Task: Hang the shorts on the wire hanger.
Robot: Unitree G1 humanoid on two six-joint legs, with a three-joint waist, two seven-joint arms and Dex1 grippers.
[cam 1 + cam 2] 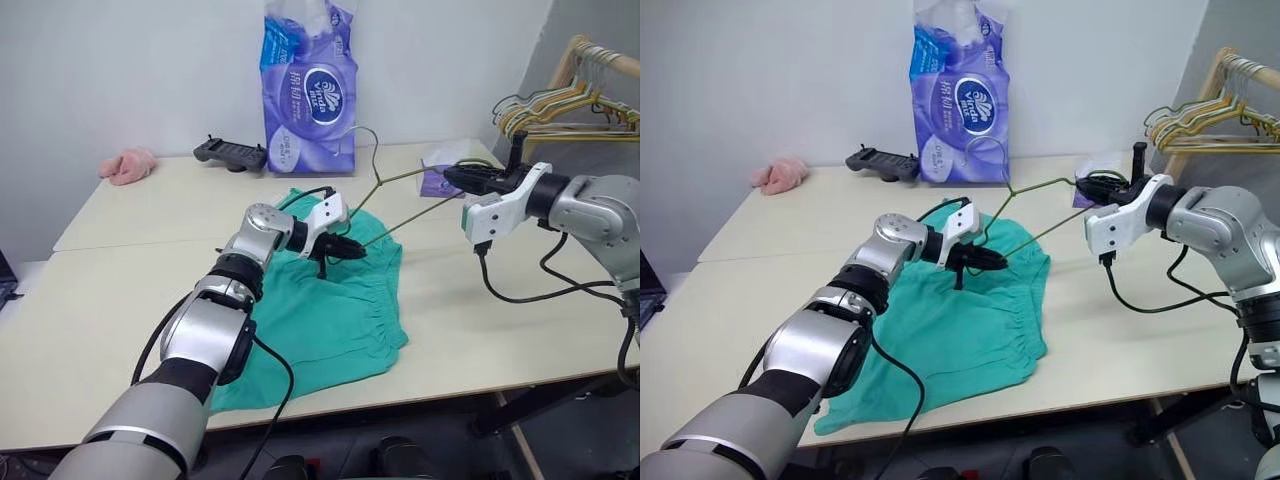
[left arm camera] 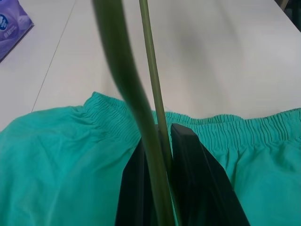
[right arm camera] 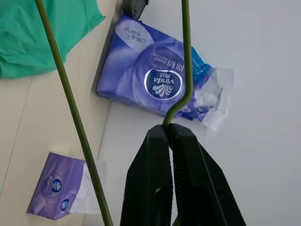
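My left hand (image 1: 352, 250), over the shorts (image 1: 330, 320), grips the hanger (image 1: 400, 200); my raised right hand (image 1: 455, 176) pinches its other end.

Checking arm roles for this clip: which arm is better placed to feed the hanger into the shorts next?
Probably the left. Its pincer is shut on the wire hanger directly over the shorts at the waistband; the right pincer grips the hanger's far corner, off the fabric, better suited to steadying.
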